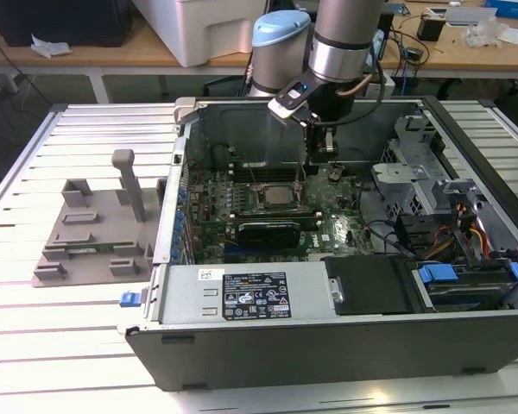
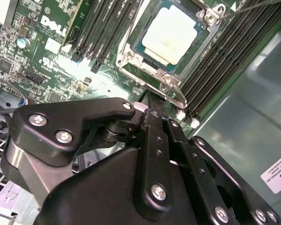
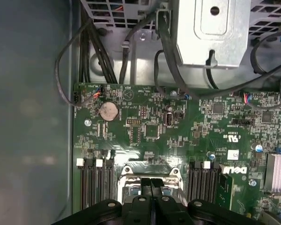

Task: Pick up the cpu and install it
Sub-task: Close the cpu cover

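Observation:
The cpu [image 2: 171,35], a silver-topped square chip, lies flat in the motherboard socket [image 2: 131,63] inside the open computer case [image 1: 328,328]. In the exterior view the cpu [image 1: 282,195] is at the middle of the board. My gripper [image 1: 322,153] hangs a little above the board, just to the exterior view's right of the socket. In both wrist views its two black fingers are pressed together with nothing between them: gripper [image 3: 152,186], gripper [image 2: 147,108]. The fingertips are beside the socket's metal frame and off the cpu.
A grey plastic tray [image 1: 95,233] with upright posts sits on the slatted table at the exterior view's left. Memory slots [image 3: 91,183] flank the socket. A drive cage [image 1: 414,164], cables [image 3: 91,47] and the case walls close in around the arm.

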Action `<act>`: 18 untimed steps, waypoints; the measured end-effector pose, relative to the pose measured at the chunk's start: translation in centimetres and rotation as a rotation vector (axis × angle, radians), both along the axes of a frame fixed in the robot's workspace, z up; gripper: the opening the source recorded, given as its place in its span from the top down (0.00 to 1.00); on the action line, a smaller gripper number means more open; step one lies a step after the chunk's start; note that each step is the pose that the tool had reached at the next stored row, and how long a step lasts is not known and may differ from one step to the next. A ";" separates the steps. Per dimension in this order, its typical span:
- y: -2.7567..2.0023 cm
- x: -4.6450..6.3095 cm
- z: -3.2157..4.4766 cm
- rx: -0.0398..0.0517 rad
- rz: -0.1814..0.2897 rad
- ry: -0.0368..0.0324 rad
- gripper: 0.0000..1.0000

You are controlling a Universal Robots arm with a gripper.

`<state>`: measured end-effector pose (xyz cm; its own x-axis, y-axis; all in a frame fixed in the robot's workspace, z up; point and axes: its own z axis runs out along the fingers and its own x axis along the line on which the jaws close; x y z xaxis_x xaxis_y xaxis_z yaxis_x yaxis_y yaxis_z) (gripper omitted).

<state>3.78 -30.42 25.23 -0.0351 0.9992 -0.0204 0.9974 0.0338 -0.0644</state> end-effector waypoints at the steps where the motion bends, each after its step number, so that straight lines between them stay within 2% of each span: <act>1: 0.00 -0.1 0.00 0.0000 0.000 0.0000 0.89; 7: 0.00 -1.5 -0.15 0.0008 0.000 -0.0002 0.89; 10: 0.00 -3.3 -1.26 0.0007 0.000 -0.0001 0.89; 12: -0.05 -4.0 -1.66 0.0006 0.000 0.0000 0.89; 16: -0.29 -6.8 -3.03 0.0008 0.000 -0.0001 0.89; 18: -0.36 -7.4 -3.53 0.0007 0.000 0.0000 0.89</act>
